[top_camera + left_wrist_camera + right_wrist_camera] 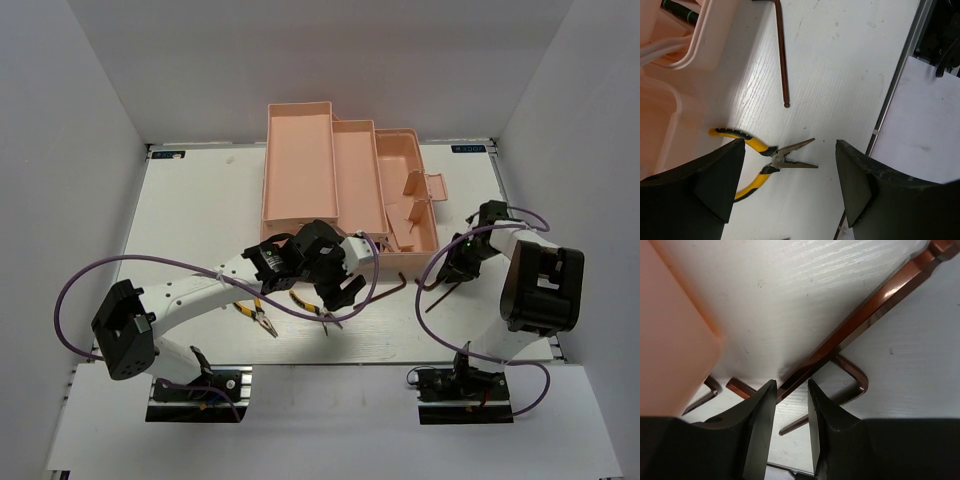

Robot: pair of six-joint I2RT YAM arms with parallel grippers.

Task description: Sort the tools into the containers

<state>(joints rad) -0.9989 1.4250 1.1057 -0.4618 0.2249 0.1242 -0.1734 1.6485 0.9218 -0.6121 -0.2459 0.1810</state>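
The pink toolbox (pixel 330 180) stands open at the back centre. My left gripper (pixel 335 293) hangs open just above a pair of yellow-handled pliers (pixel 760 160), which lies on the table between and below its fingers (pixel 715 185). A second pair of yellow pliers (pixel 262 316) lies to the left. A long dark hex key (pixel 783 55) lies on the table beyond. My right gripper (pixel 790 385) is part open around a brown hex key (pixel 875 305) that slants up and away. A green-black tool (pixel 677 9) rests in a tray.
More hex keys lie under the right gripper: one with a rounded bend (pixel 860 380) and a small one (pixel 707 392) beside the toolbox wall (pixel 670 340). A fold-out tray (pixel 420 195) juts out on the toolbox's right. The table's metal edge (pixel 890 100) runs nearby.
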